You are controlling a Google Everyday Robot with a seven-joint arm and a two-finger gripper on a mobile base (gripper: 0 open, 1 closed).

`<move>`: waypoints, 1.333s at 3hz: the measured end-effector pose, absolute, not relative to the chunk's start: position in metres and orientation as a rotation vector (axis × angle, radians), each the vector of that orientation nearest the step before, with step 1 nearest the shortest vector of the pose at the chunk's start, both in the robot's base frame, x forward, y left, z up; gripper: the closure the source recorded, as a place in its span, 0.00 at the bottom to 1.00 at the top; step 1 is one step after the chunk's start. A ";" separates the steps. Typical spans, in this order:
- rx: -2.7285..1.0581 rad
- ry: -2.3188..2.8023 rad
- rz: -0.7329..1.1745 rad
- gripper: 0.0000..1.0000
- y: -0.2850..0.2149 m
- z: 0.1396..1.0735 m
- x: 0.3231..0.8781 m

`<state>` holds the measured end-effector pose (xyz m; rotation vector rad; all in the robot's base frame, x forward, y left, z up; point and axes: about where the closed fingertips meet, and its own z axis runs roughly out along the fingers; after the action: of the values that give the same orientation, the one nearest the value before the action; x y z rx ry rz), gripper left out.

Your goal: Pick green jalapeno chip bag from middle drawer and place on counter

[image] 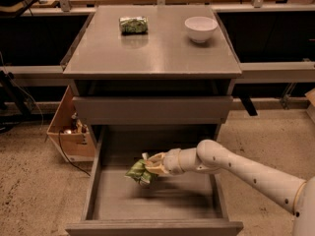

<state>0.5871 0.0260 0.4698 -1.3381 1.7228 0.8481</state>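
Observation:
The green jalapeno chip bag point(138, 172) is a small crumpled green foil bag, hanging a little above the floor of the open middle drawer point(152, 200), left of its centre. My gripper point(150, 166) reaches in from the right on a white arm and is shut on the bag's right end. The grey counter point(157, 53) is the cabinet top above the drawers.
A roll-shaped green package point(133, 24) and a white bowl point(201, 28) sit at the back of the counter. A shallower shut drawer point(152, 109) lies above the open one. A wooden box point(69, 132) stands on the floor left of the cabinet.

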 end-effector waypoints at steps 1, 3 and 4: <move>-1.365 1.620 0.874 1.00 0.027 0.544 0.568; -1.377 1.286 0.925 1.00 -0.002 0.716 0.538; -1.379 1.151 0.898 1.00 -0.013 0.782 0.540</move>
<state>0.5400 -0.0133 0.7821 -1.3793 1.1507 0.8977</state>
